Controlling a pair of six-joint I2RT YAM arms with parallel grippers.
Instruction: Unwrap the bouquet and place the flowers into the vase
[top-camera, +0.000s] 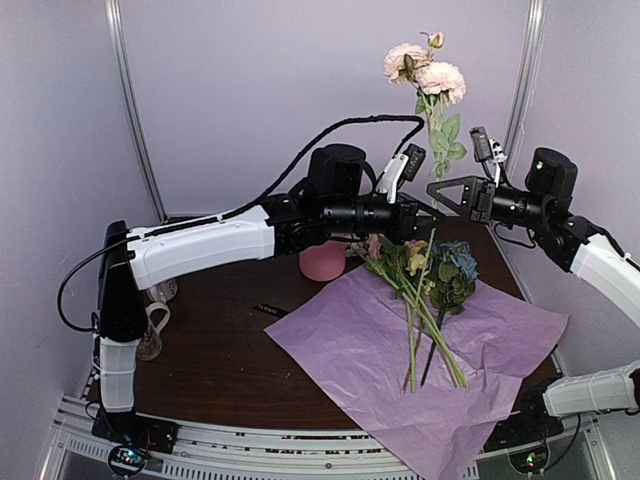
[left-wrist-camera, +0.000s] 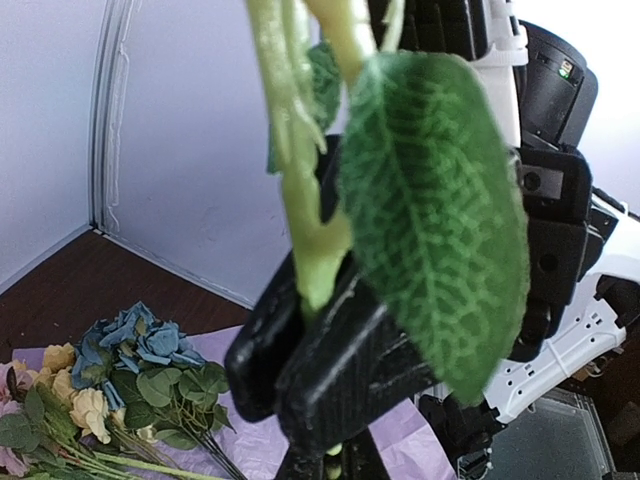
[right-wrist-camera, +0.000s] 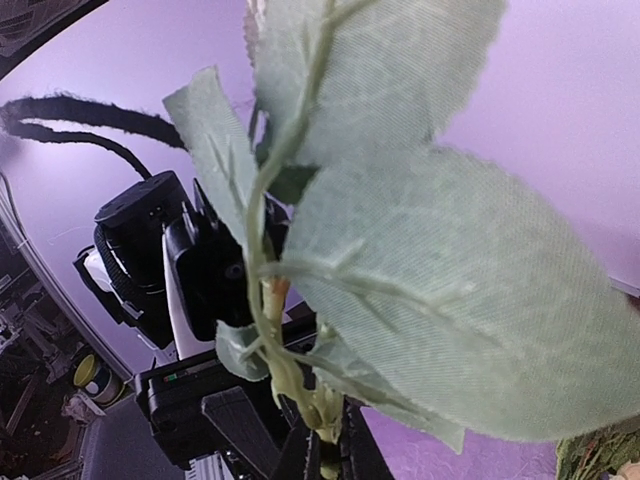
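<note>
A pink peony stem (top-camera: 438, 130) stands upright above the desk (top-camera: 220, 340), blooms on top and cut end down. The left jaws are clamped tight on it; the right jaws are starting to open. The other flowers (top-camera: 420, 285) lie on the tissue paper (top-camera: 360, 370), heads pointing toward the far side. The vase (top-camera: 322, 262) is half hidden behind the left arm (top-camera: 210, 245), and leaves block part of both wrist views.

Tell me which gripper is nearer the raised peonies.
Right. The right gripper is at the stem below the peonies and leaves; the left gripper clamps it just beneath, farther from them.
</note>
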